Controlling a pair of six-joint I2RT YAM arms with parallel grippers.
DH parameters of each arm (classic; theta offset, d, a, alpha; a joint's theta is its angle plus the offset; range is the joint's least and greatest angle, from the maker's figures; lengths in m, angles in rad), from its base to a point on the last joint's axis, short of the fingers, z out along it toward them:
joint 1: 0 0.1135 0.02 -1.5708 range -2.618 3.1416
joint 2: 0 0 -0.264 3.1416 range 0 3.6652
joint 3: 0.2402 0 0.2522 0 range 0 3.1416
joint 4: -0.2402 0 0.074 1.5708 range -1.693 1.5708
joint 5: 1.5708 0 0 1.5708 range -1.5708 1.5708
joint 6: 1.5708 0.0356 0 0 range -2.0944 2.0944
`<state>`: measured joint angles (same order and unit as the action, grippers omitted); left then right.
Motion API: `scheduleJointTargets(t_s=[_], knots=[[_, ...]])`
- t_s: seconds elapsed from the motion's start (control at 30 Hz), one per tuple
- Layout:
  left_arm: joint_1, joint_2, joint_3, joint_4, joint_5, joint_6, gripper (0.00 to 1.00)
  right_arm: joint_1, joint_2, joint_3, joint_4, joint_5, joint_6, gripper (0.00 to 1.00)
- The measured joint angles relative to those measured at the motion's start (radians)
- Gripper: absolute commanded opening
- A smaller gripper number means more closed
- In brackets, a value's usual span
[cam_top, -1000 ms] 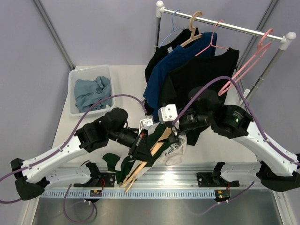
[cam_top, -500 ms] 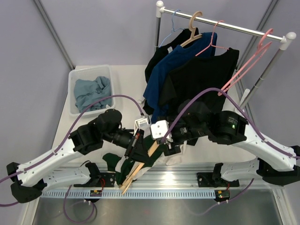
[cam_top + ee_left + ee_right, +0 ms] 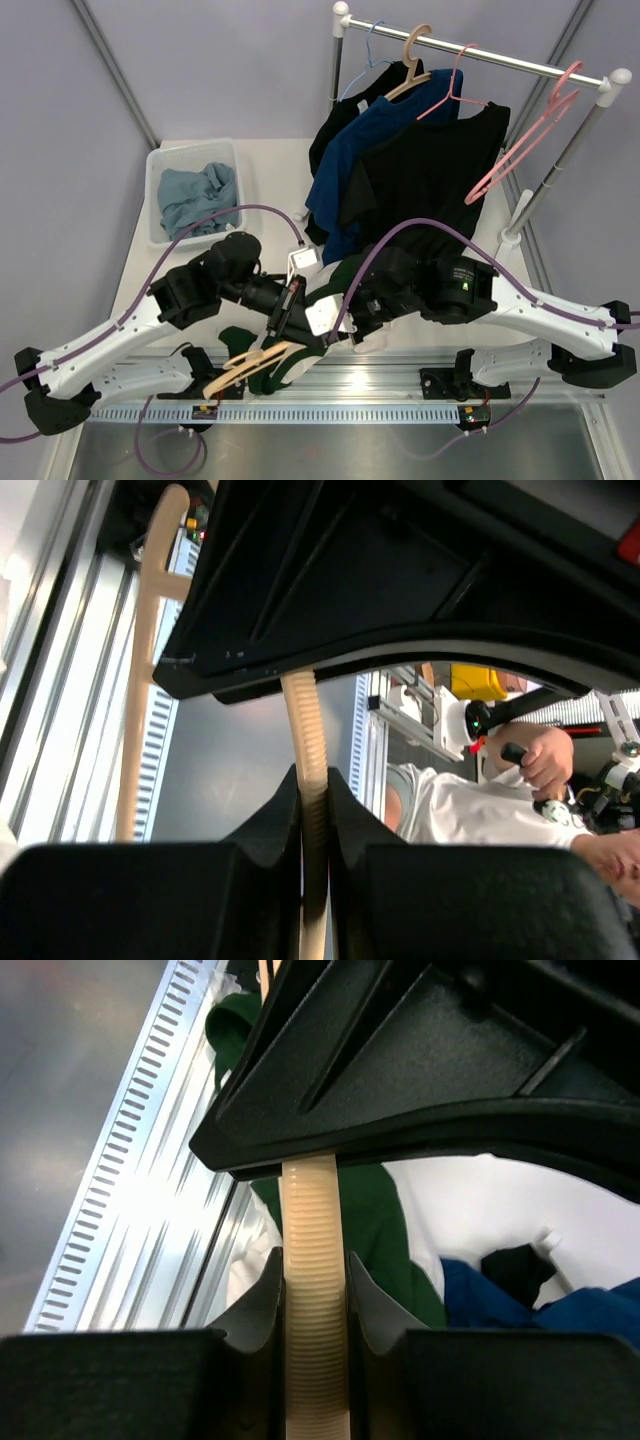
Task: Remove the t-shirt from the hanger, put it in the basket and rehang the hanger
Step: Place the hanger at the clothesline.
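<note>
Shift: hanger is swinging lower, I'm seeing
Left gripper: fingers pinching its ribbed bar
Right gripper: fingers squeezing that bar too

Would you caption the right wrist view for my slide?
Right tool clamps the ribbed wooden hanger, green t-shirt behind.

Green t-shirt; beige ribbed hanger; grey-blue cloth; translucent white bin.

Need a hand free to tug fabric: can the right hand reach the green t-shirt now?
Probably not yet. The right hand is shut on the wooden hanger, as is the left hand. The green t-shirt lies just beyond the right hand, nothing between, so it must let go first.
</note>
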<state>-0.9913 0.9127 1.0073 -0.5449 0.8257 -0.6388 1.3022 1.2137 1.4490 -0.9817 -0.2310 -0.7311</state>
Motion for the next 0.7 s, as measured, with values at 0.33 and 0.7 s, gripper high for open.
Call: scheduleJointTargets(t_s=[0.33,0.7], knots=[[-0.011,-0.017,0.035,0.031,-0.014,-0.028,0.68,-0.010,-0.054,-0.020,0.071,0.011,0.058,0.00],[-0.016,-0.013,0.338,-0.152,-0.302,0.074,0.99,-0.016,-0.153,-0.110,0.148,0.058,0.190,0.00]])
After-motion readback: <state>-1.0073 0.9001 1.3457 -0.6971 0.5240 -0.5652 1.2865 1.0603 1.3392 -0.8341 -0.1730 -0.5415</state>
